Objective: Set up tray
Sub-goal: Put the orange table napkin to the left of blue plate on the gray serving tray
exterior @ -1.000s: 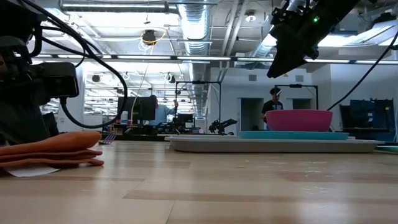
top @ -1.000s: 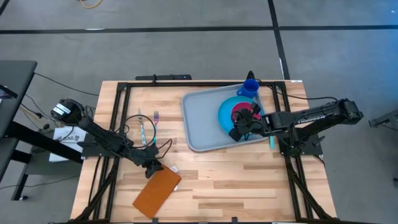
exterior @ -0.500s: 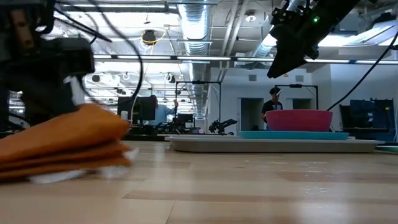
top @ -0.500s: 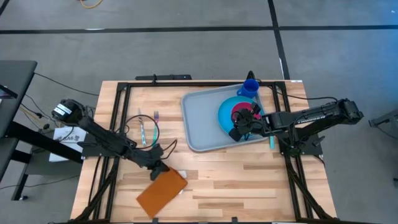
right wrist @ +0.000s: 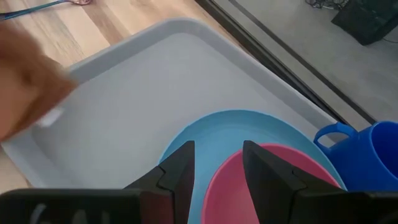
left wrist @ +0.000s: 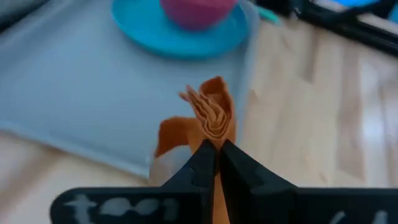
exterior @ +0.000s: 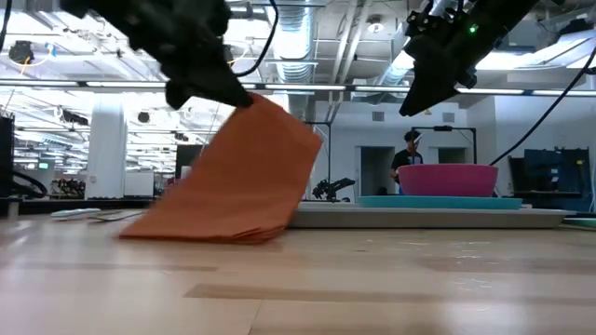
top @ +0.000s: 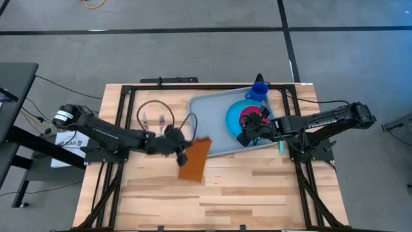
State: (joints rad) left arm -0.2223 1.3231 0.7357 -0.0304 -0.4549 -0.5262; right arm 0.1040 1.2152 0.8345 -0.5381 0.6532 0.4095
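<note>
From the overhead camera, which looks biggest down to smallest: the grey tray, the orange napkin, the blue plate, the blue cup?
1. Tray, clearly the largest.
2. Blue plate, though the pink bowl and right arm cover part of it.
3. Orange napkin, hanging tilted from the left pincer, so it looks narrower.
4. Blue cup.

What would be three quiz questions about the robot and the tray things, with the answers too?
1. What does the left gripper hold?
2. True or false: the pink bowl sits on the blue plate.
3. Where is the blue cup: A on the plate, B at the tray's far corner, C beside the fork?

Key: 1 the orange napkin, pinched by one edge; 2 true; 3 B.
</note>
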